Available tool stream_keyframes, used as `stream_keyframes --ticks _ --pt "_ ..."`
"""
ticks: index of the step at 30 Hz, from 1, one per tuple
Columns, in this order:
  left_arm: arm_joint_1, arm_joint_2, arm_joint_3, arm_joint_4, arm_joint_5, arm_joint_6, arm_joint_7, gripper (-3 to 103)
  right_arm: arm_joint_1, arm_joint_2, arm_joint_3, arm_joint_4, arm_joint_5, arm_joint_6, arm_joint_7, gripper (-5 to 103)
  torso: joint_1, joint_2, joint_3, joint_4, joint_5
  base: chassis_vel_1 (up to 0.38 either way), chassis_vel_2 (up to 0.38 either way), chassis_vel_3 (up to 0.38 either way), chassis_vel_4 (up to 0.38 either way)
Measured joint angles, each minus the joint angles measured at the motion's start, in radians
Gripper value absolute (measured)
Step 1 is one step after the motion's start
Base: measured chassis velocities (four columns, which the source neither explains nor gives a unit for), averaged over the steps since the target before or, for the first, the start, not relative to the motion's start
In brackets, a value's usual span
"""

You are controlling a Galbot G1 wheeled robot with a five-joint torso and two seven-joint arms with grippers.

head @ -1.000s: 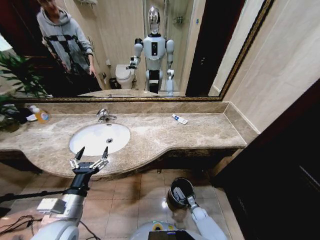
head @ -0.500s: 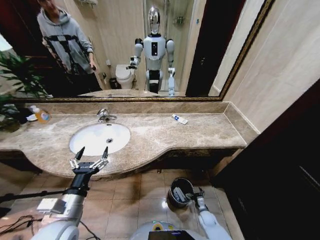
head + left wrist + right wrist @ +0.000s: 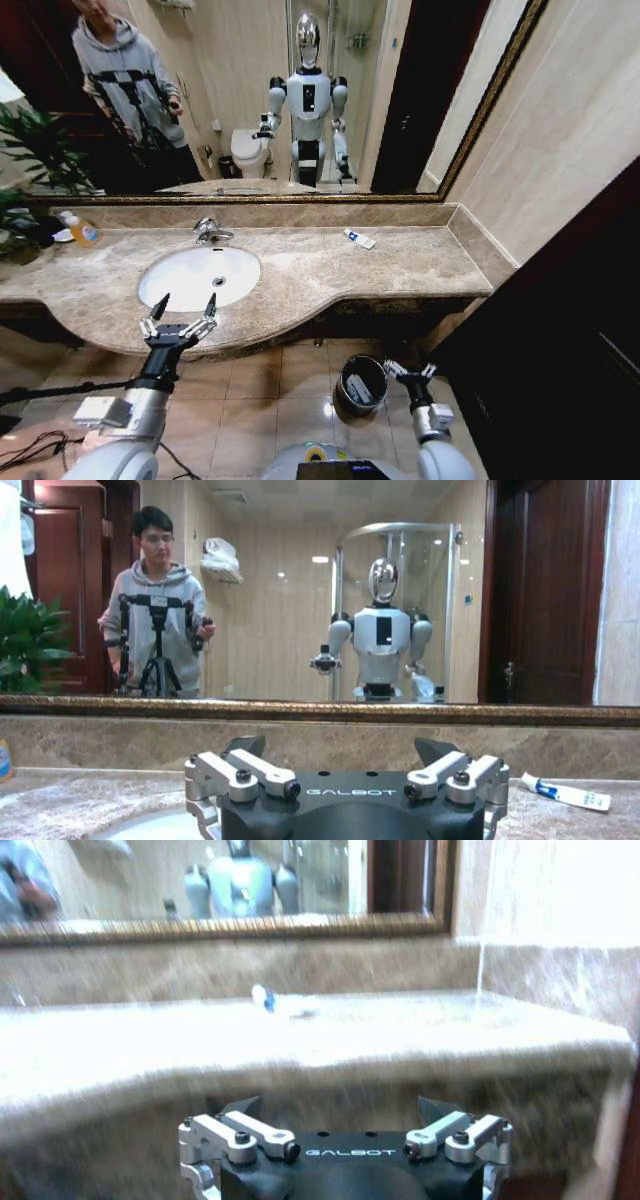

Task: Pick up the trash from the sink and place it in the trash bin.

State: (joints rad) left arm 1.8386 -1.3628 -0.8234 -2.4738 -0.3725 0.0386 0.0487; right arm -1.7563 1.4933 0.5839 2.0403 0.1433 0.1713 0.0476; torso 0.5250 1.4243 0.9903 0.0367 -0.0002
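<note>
Mottled brown marble countertop (image 3: 300,270) carries the one small white tube (image 3: 359,238) far right of the sink (image 3: 198,276), probably light, soft and best pinched mid-body, while the left gripper (image 3: 179,322) waits spread near the basin and the right gripper (image 3: 410,372), fingers apart, hangs beside the trash bin (image 3: 361,383).

Left gripper (image 3: 342,759) jaws apart, facing mirror (image 3: 300,592)

— What changed at the right gripper (image 3: 411,371)?
— It had been down inside the trash bin (image 3: 362,383); it came out, swung to the bin's right side and rose, fingers spread and empty.
— And the bin?
— A whitish item lay inside, uncovered once the gripper left.
</note>
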Motion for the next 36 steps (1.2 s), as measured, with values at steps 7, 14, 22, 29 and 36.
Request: stream_keyframes --ticks 7,14,22,29,36 --pt "0.0 0.0 0.0 0.0 0.0 0.0 0.0 100 0.145 -0.045 -0.01 0.083 0.096 -0.146 -0.019 100 0.0 0.0 0.0 0.0002 0.0002 0.0 0.0 0.0 0.0" --pt "0.0 0.0 0.0 0.0 0.0 0.0 0.0 100 0.392 -0.18 -0.034 0.011 0.231 -0.324 -0.026 100 0.0 0.0 0.0 0.0001 0.0002 0.0 0.0 0.0 0.0" --pt "0.0 0.0 0.0 0.0 0.0 0.0 0.0 100 0.683 -0.235 -0.113 -0.219 0.308 -0.435 -0.006 100 0.0 0.0 0.0 0.0003 0.0004 0.0 0.0 0.0 0.0" --pt "0.0 0.0 0.0 0.0 0.0 0.0 0.0 100 0.911 -0.256 -0.218 -0.435 0.311 -0.453 -0.005 100 0.0 0.0 0.0 0.0003 0.0002 0.0 0.0 0.0 0.0" --pt "0.0 0.0 0.0 0.0 0.0 0.0 0.0 100 1.124 -0.21 -0.258 -0.704 0.271 -0.418 -0.011 100 0.0 0.0 0.0 0.0002 0.0002 0.0 0.0 0.0 0.0"
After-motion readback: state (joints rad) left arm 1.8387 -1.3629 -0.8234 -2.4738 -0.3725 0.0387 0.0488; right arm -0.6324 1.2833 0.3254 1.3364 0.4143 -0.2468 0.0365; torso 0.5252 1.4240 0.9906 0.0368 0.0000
